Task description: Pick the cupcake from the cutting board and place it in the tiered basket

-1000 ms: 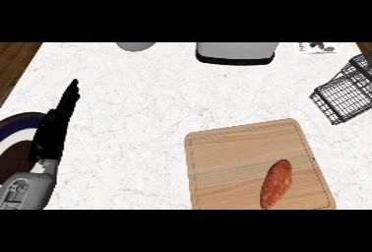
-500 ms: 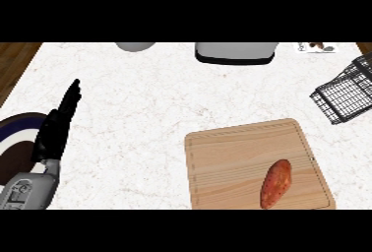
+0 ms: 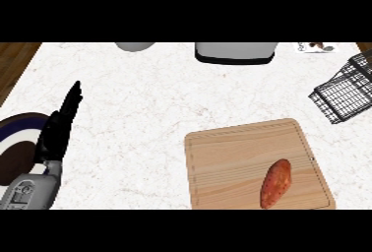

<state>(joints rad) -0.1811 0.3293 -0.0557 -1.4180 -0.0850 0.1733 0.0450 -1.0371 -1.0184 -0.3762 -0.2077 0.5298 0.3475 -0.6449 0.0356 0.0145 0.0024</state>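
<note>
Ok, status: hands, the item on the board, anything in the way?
Left hand open, resting at left; right hand not in view. Reddish-brown oblong item, no cupcake shape, lies untouched on cutting board. Nothing lies between board and wire basket.

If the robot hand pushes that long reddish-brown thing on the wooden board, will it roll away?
Probably a little: the reddish-brown thing looks rounded, so a sideways push may roll it across the flat cutting board. Its tapered ends suggest it would curve, not roll straight. It looks solid, so likely stiff, not floppy.
</note>
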